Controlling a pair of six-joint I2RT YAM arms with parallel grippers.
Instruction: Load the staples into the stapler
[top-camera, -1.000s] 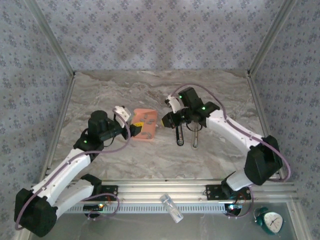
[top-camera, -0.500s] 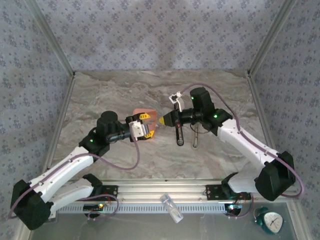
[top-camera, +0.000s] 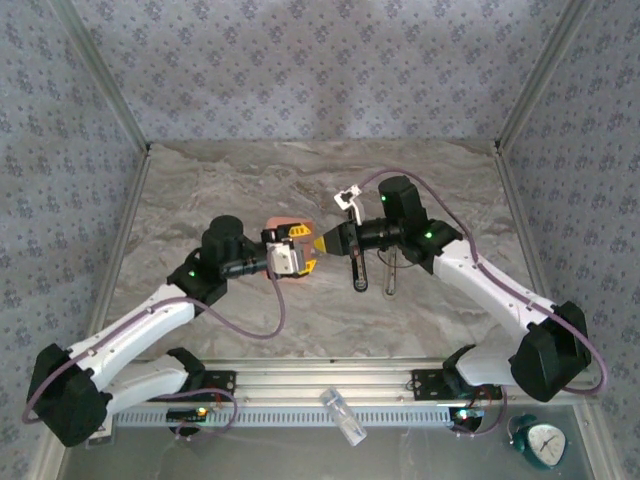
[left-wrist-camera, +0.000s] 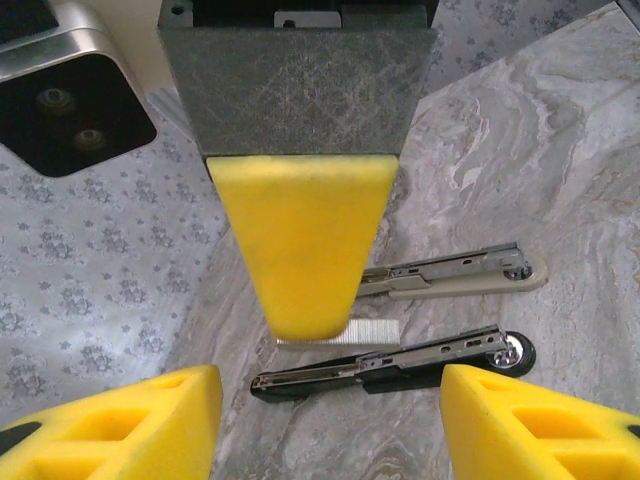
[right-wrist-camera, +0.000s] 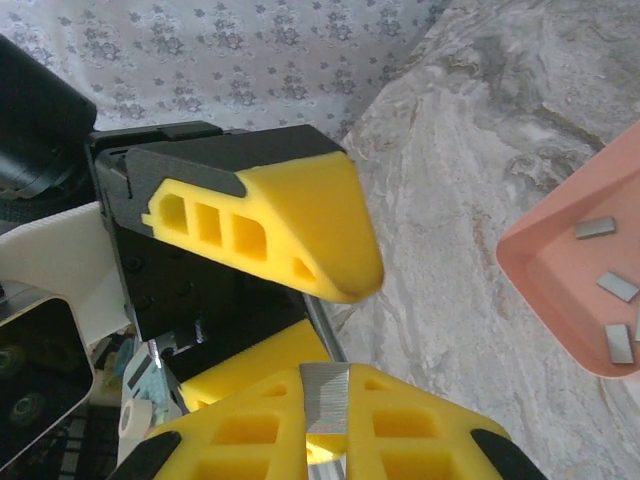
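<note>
Right claw clamped on 1 grey staple strip, held off the counter; left claw faces it tip to tip, fingers apart, nothing btwn them. Nearby on the counter lie 2 long stapler bars side by side: black bar & pale grey bar. Salmon tray holds 3 loose strips, a 4th cut off at frame edge.

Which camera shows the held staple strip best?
The left wrist view: the staple strip sits side-on, full length, at the tip of the right arm's fingers. The right wrist view shows it foreshortened, pinched between them. From above it is too small to tell.
</note>
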